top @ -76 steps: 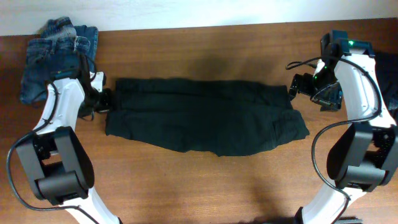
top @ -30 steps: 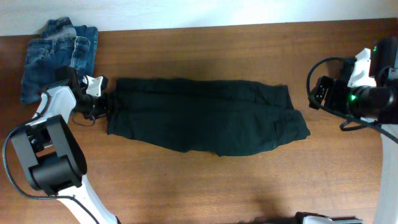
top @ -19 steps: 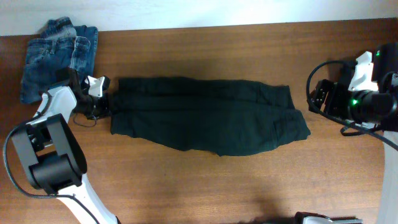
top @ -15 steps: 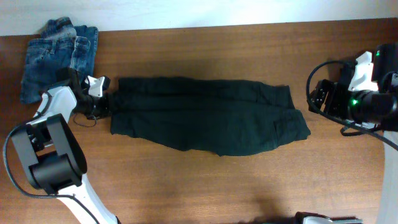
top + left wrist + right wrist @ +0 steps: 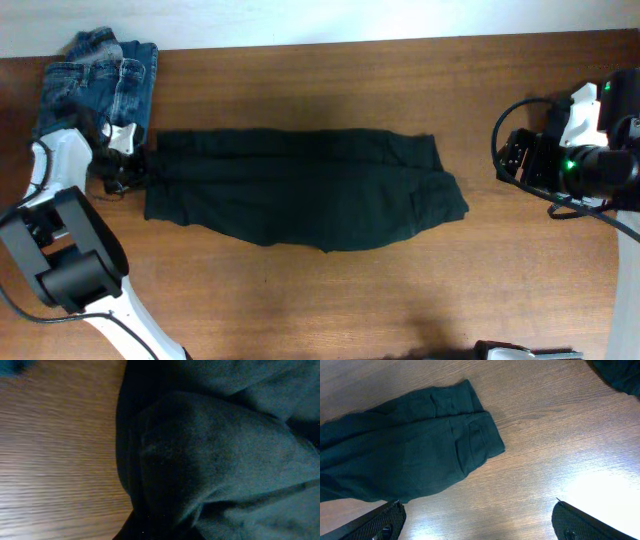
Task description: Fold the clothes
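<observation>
The left gripper (image 5: 141, 169) is clamping one end of the long matte black cloth trousers (image 5: 300, 200) on the brown wooden worktop (image 5: 330, 300); the right gripper (image 5: 477, 515) is hanging wide open, empty

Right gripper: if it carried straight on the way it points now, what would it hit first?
Most likely bare table, just beside the end of the black trousers; the right gripper, fingers wide open, looks down at wood. Depth is unclear.
</observation>
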### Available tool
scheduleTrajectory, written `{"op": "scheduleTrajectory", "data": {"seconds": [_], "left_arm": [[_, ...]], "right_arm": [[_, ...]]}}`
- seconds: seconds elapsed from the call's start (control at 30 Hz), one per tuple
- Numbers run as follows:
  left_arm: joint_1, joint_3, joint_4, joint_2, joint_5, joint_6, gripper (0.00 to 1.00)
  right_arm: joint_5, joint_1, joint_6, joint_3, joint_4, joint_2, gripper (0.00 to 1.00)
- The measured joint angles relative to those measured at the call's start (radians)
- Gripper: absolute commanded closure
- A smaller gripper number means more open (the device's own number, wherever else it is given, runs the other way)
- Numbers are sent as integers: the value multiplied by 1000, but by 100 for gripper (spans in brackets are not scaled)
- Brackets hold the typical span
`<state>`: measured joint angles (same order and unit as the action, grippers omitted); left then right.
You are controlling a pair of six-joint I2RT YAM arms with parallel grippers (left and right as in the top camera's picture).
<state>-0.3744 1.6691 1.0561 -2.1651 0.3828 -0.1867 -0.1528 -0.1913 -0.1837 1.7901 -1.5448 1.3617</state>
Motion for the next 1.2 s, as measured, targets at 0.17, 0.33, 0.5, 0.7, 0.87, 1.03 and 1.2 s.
{"op": "scheduleTrajectory", "data": {"seconds": [0.17, 0.33, 0.5, 0.7, 0.87, 1.03, 1.2], "left_arm": [[6, 127, 128, -4, -29, 4, 99], [39, 258, 246, -4, -48, 5, 99], [130, 291, 277, -4, -92, 9, 99], [290, 293, 298, -4, -209, 49, 99], [403, 294, 298, -4, -264, 61, 99], [439, 294, 331, -4, -307, 80, 99], [487, 294, 369, -4, -299, 83, 99]], "right_arm": [[0, 0, 0, 0, 0, -1, 1], [-3, 0, 0, 0, 4, -2, 2], [-4, 0, 0, 0, 4, -2, 1], [-7, 0, 0, 0, 4, -2, 1], [-8, 0, 0, 0, 4, -2, 1], [-8, 0, 0, 0, 4, -2, 1], [-8, 0, 0, 0, 4, -1, 1]]}}
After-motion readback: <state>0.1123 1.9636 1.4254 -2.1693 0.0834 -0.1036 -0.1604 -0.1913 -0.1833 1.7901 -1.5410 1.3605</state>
